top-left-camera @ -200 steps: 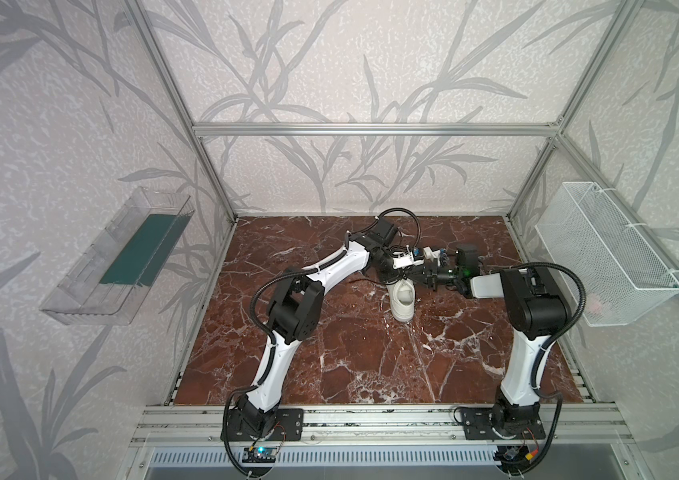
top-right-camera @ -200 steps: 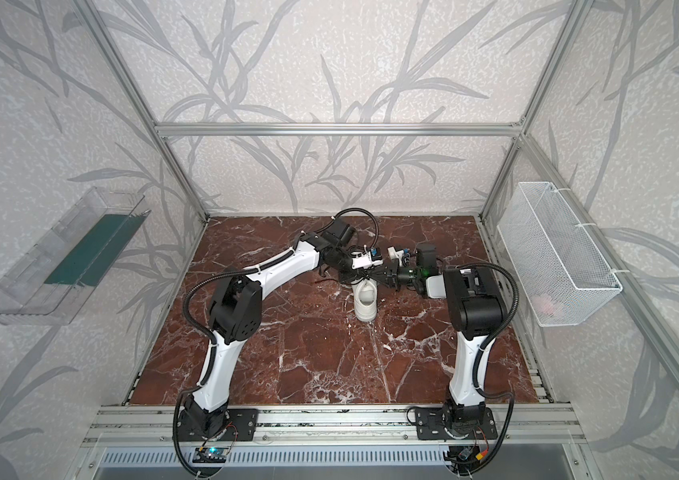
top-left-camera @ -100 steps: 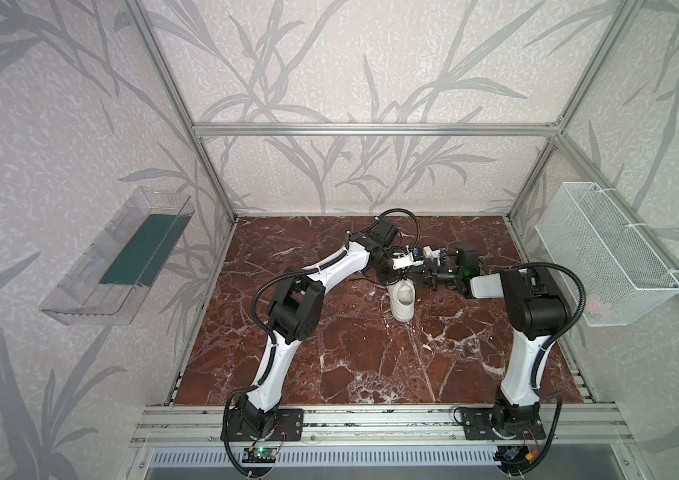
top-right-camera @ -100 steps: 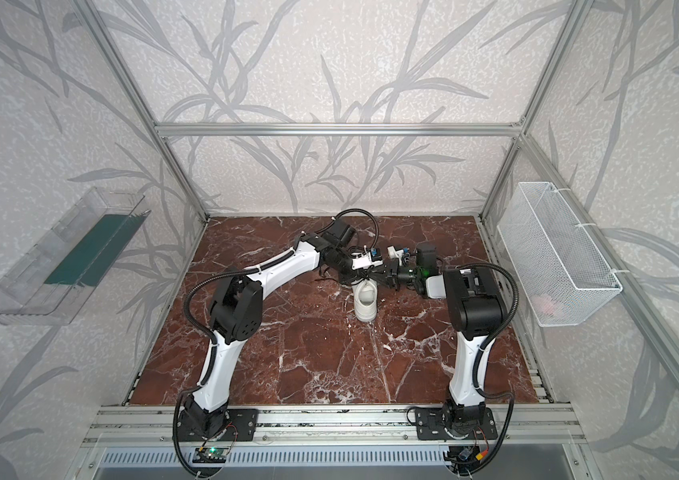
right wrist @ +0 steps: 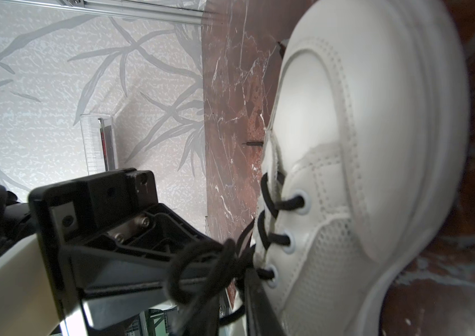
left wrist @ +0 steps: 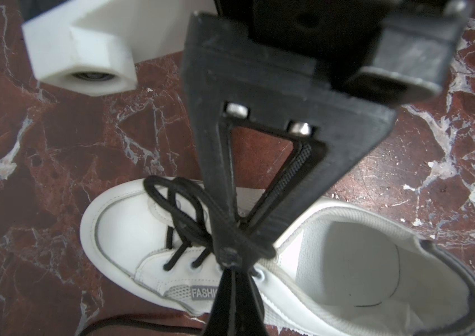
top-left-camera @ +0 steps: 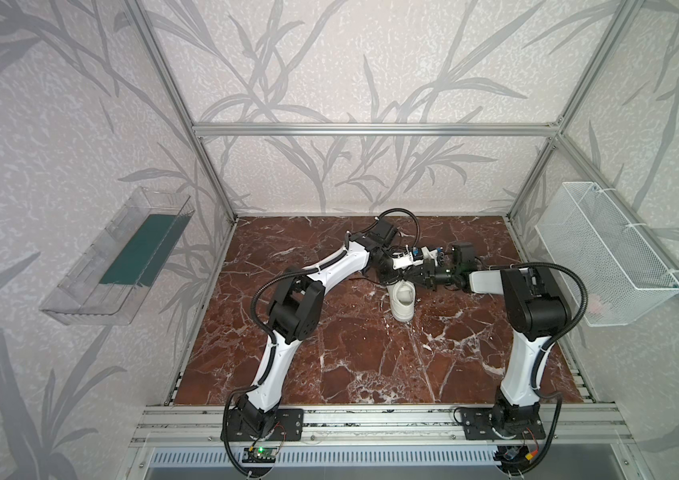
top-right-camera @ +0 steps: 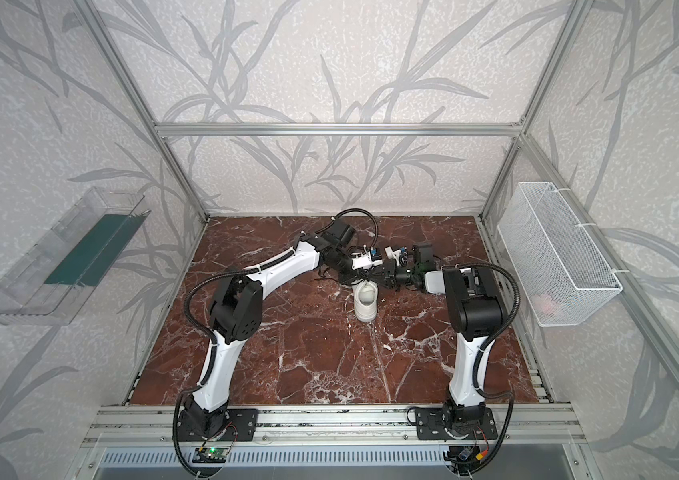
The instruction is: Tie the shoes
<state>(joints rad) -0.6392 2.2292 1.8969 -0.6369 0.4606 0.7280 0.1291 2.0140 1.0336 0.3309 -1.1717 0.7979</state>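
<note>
Down at the front rail both bases sit planted. The left arm (top-left-camera: 283, 365) climbs to its black elbow, then stretches its white forearm far out and to the right across the red marble desk (top-left-camera: 350, 353). The right arm (top-left-camera: 533, 303) rises steeply from its base, elbow high, forearm folded in toward the left.

Mid-desk, a touch toward the back, there's the sneaker (top-left-camera: 403, 305), sole flat on the marble. Its long axis runs near to far, with the heel this way and the toe aimed at the back wall.

And over its far half the two meet nose to nose! The left end effector (left wrist: 234, 276) is pinched tight, and in the right wrist view a loop of the black laces (right wrist: 198, 261) stands up off the shoe at its tip. The right end effector (left wrist: 230, 243) reaches in from the opposite side, fingers drawn to a point right at the tangle of loops above the eyelets. Whether it has any lace clamped, I can't tell.
</note>
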